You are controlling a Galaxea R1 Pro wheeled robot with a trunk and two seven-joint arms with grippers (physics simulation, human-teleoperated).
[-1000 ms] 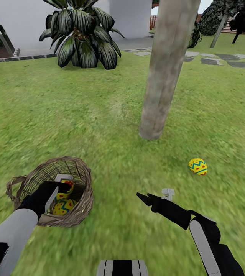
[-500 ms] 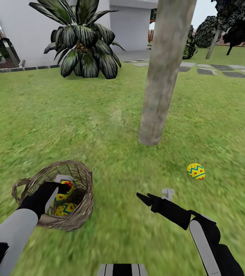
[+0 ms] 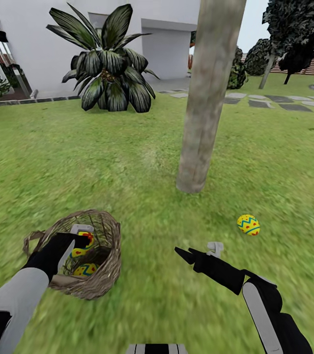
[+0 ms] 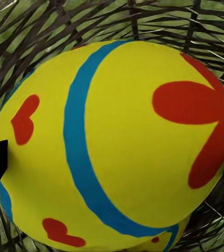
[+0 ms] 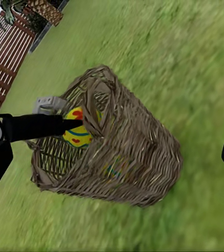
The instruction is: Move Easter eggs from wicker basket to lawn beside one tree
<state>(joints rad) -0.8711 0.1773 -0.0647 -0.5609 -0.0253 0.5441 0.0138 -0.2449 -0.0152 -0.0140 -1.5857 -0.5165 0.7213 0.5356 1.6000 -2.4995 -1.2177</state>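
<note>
Currently the left gripper [image 3: 80,239] is inside the tan woven wicker basket [image 3: 105,265], fingers clamped on a yellow egg with red flowers and blue band [image 4: 117,142]. A second egg [image 3: 85,269] lies on the basket bottom. The right gripper [image 3: 198,250] hovers over the green lawn [image 3: 78,162], jaws spread, holding nothing. A third yellow zigzag egg [image 3: 248,224] rests on the grass near the thick grey-brown tree trunk [image 3: 206,98].

Easter eggs, three: one on the lawn [image 3: 127,147] right of the trunk [image 3: 248,224], one between the left gripper's [image 3: 80,241] jaws [image 3: 82,246], one low in the basket [image 3: 86,269]. Wicker basket [image 3: 108,255]: one. Thick-trunked tree [image 3: 203,98]: one. Short palm [image 3: 108,69]: one. Dark round-crowned trees at the back: at least two [image 3: 294,34]. Grippers: two, left and right [image 3: 198,251]. Paving stones: several.
</note>
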